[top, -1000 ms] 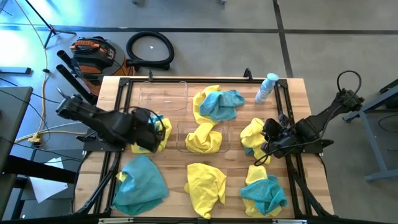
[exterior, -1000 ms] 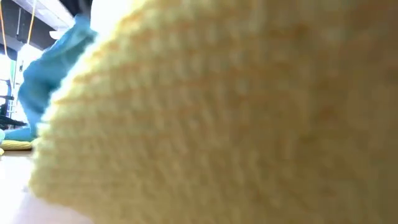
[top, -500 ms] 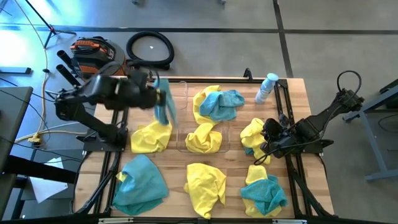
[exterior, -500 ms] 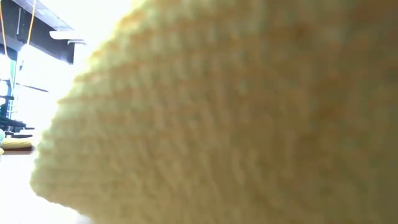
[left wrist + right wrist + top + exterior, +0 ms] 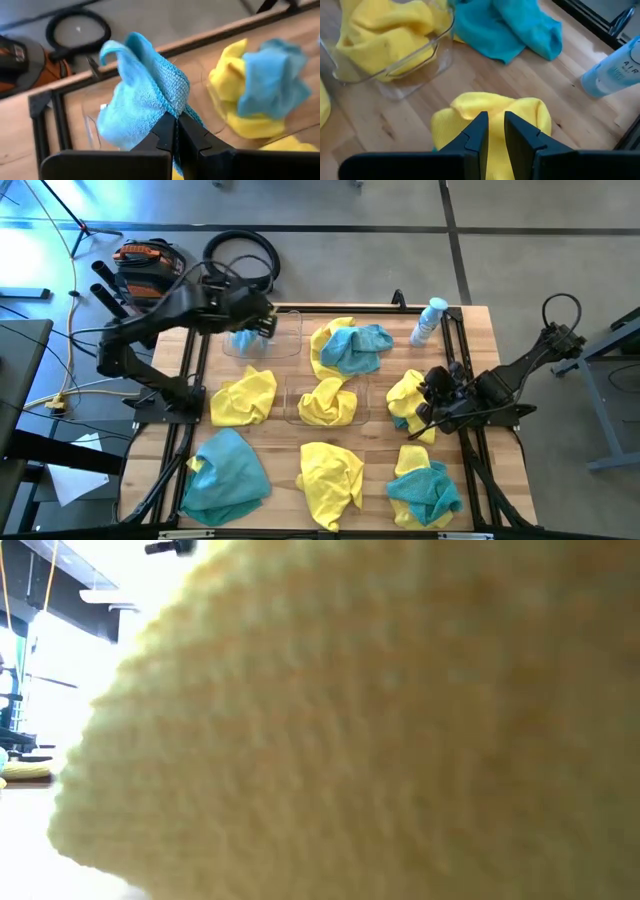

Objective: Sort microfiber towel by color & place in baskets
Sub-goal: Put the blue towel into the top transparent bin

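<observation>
High view, left gripper [image 5: 252, 327] pinching teal towel [image 5: 245, 340] over far clear basket [image 5: 285, 332]

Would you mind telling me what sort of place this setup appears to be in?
Most likely a robotics lab or workshop. A wooden table sits on a bare grey concrete floor, with a coiled black hose and an orange-and-black machine lying beside it.
</observation>
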You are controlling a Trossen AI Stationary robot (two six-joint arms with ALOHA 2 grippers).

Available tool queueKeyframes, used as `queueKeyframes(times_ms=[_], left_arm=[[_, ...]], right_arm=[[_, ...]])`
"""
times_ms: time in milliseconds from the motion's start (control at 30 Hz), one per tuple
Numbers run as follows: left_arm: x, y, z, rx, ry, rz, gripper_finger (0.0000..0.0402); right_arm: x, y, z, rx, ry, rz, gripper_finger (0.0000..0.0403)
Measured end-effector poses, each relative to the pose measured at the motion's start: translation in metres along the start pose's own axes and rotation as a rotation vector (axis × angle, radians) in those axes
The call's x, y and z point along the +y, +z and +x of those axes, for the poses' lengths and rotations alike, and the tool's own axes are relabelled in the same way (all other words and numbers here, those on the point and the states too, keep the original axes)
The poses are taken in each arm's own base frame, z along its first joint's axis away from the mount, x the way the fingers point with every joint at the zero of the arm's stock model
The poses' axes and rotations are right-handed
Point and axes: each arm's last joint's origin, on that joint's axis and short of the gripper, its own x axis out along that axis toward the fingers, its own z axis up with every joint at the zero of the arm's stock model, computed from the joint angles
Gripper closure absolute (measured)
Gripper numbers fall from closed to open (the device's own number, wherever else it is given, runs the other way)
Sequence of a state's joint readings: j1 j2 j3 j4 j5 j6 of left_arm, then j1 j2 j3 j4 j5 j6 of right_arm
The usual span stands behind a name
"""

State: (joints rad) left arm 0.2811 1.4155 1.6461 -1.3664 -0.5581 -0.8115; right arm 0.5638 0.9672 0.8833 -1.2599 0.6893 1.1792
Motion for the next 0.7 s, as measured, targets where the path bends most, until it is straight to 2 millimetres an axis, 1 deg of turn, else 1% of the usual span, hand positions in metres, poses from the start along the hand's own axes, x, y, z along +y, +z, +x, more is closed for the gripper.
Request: queueKeyframes(times_ms=[133,200,267,400,467,533,700], left_arm=[[0.005,-0.013,0.046,0.069,0.101,-0.057,0.0401],[0.007,-0.021,0.069,0.106,0.109,-0.104,0.0401],[0.007,-0.029,0.091,0.137,0.082,-0.131,0.0401],[0.002,-0.046,0.130,0.139,-0.043,-0.169,0.0401],[0.003,-0.051,0.144,0.123,-0.082,-0.204,0.0401],[0.008,-0.055,0.155,0.117,-0.084,-0.232,0.0399],[0.024,-0.063,0.170,0.139,-0.021,-0.250,0.0374]], right_arm=[[-0.001,0.002,0.002,-0.005,-0.017,0.055,0.0347],[-0.002,0.003,0.002,-0.005,-0.022,0.074,0.0347],[-0.002,0.004,0.003,-0.005,-0.028,0.082,0.0347],[-0.004,0.006,0.005,-0.004,-0.043,0.101,0.0347],[-0.005,0.007,0.006,-0.005,-0.050,0.113,0.0347],[-0.005,0.009,0.008,-0.007,-0.057,0.129,0.0347],[-0.007,0.013,0.011,-0.008,-0.077,0.160,0.0347]])
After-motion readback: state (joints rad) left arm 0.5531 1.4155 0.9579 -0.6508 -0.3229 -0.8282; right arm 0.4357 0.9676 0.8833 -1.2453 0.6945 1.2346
